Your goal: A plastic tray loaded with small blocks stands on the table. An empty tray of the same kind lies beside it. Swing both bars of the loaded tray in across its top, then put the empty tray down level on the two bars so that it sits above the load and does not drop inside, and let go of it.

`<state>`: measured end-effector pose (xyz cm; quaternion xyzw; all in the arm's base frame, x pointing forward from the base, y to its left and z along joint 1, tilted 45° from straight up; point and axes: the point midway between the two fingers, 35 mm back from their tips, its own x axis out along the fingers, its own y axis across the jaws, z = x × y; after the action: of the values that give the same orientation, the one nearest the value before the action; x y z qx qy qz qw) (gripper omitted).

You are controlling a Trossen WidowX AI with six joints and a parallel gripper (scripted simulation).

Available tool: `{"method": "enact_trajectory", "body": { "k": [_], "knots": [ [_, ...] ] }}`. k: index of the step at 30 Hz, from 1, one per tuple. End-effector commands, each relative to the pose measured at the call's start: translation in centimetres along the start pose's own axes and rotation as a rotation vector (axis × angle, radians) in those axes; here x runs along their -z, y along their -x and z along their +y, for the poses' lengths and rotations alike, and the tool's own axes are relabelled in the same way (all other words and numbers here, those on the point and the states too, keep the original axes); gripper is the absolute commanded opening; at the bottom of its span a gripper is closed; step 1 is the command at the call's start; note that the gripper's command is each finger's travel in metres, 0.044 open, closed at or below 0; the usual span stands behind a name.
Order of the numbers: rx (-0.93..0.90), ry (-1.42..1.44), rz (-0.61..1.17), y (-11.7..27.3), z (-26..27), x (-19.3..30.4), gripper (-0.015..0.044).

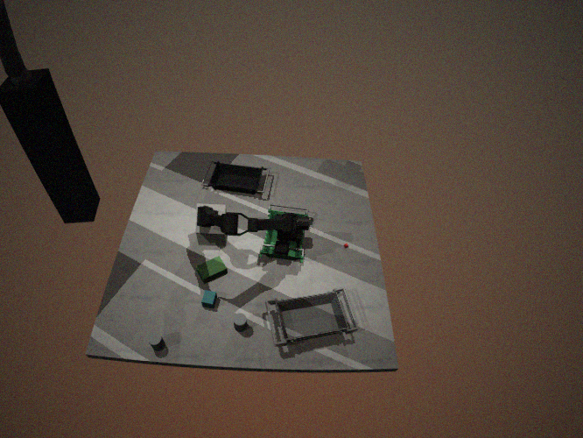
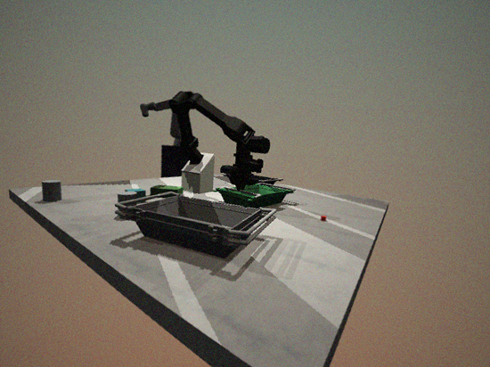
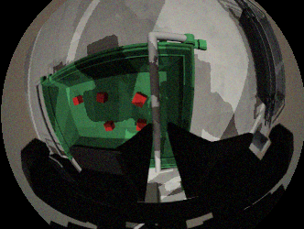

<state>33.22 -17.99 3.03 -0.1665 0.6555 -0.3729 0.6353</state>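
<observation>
The loaded green tray (image 1: 270, 236) (image 2: 273, 198) (image 3: 191, 92) stands mid-table, with several red blocks (image 3: 139, 99) inside. One bar (image 3: 154, 69) of it stands inward of its hinge, over the tray near that end; its exact tilt is unclear. The other bar (image 1: 288, 207) is out over the far end. My gripper (image 1: 281, 250) (image 2: 240, 189) (image 3: 159, 125) points down at the inward bar; its fingertips stand slightly apart on either side of it, without a visible clamp. A grey empty tray (image 1: 312, 338) (image 2: 180, 233) stands apart, its bars out.
A black tray (image 1: 236, 179) with its bars out stands at the back left. A green block (image 1: 212, 269), a teal cube (image 1: 208, 299) and two grey cylinders (image 1: 240, 322) (image 1: 158, 343) stand left of the grey tray. A small red block (image 1: 346, 244) lies right of the green tray.
</observation>
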Motion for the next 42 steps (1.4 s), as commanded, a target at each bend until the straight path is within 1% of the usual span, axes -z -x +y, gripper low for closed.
{"method": "enact_trajectory", "body": {
  "k": [1,4,6,33,35,37,42],
  "knots": [
    [0.002,-0.008,-0.010,2.2,-0.3,-0.3,0.0086],
    [0.002,-0.008,-0.010,3.3,-0.4,-0.3,0.0086],
    [-0.002,0.000,-0.014,2.7,-0.1,-0.3,0.0086],
    [-0.002,0.001,-0.014,3.0,0.0,-0.4,0.0086],
    [-0.005,0.007,-0.014,4.1,0.1,-0.6,0.0086],
    [-0.007,0.016,-0.014,6.0,0.3,-0.9,0.0086],
    [-0.003,0.048,-0.011,13.4,0.4,-0.8,0.0086]
  ]
}}
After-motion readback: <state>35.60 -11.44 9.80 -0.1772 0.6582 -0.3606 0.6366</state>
